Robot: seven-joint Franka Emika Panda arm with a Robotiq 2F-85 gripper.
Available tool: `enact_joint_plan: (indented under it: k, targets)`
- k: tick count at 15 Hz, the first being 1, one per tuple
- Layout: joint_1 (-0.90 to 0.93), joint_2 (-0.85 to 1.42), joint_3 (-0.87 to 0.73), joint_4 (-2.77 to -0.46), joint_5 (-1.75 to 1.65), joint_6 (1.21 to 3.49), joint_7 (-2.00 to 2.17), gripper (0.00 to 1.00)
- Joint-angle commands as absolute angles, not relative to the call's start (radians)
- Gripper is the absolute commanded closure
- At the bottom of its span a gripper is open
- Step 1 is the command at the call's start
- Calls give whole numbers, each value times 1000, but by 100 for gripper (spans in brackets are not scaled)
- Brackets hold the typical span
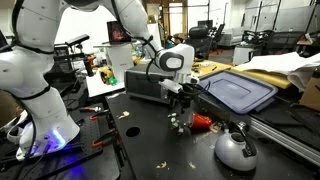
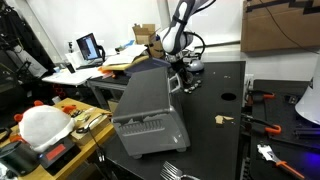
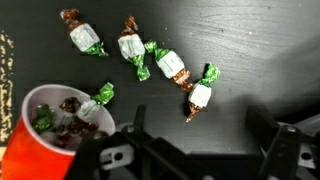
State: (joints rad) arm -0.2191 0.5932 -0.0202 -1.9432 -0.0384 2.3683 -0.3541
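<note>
Above the black desk, hovering with both fingers spread wide, pinching nothing. Looking down on four wrapped candies lying in one slanting row on the desk, each white with one green and one brown twisted end. Showing one red cup sitting below the row in the wrist view, near one finger, holding several more sweets too jumbled for counting, with one wrapped piece leaning at its rim. Hanging, in an exterior view, from one white arm, with one grey box behind and one blue lid beside.
</note>
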Motion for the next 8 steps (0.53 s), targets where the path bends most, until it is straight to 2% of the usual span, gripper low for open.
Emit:
enact_joint_plan:
  k: [1, 8]
  targets:
    - [-198, 492, -26, -1980, -90, 2304, -401, 0]
    - [-177, 421, -57, -1974, -257, 2293, -459, 0]
